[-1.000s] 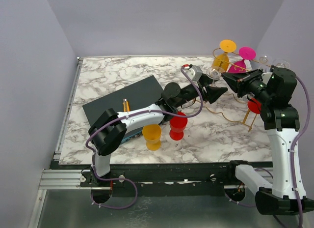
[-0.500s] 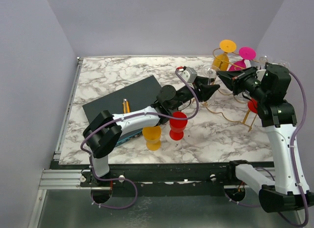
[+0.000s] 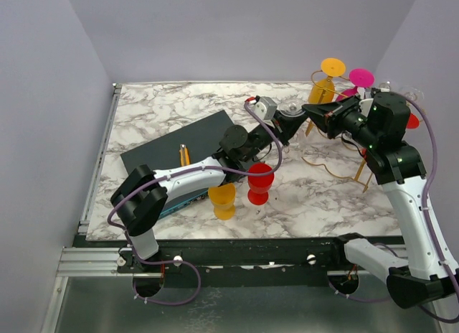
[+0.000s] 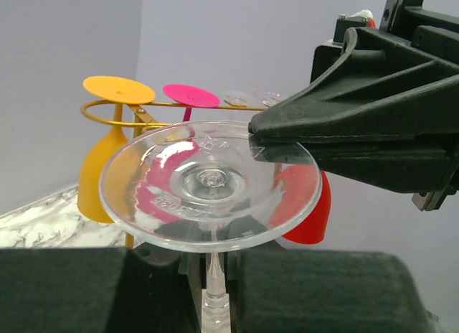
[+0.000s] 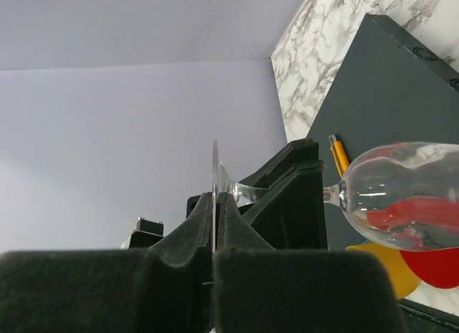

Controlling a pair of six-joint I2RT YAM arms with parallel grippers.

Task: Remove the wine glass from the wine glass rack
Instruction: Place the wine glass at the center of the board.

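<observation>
The clear wine glass (image 4: 209, 184) hangs upside down in the air left of the gold wine glass rack (image 3: 337, 168), its foot facing the left wrist camera. My right gripper (image 5: 215, 218) is shut on the rim of the foot, seen edge-on between its pads. My left gripper (image 4: 214, 265) is shut around the thin stem (image 4: 215, 290). The bowl (image 5: 401, 197) sticks out past the left fingers (image 5: 287, 197). From above, the two grippers (image 3: 290, 121) (image 3: 315, 114) meet nose to nose at the glass (image 3: 292, 109).
Orange (image 3: 326, 78), pink (image 3: 356, 82) and red (image 3: 410, 121) glasses hang upside down on the rack. A red cup (image 3: 259, 182) and a yellow cup (image 3: 222, 200) stand on the marble table, beside a dark board (image 3: 179, 143) carrying an orange utility knife.
The left jaws have closed from wide open onto the stem. Both grippers and the glass have shifted left, away from the rack.
</observation>
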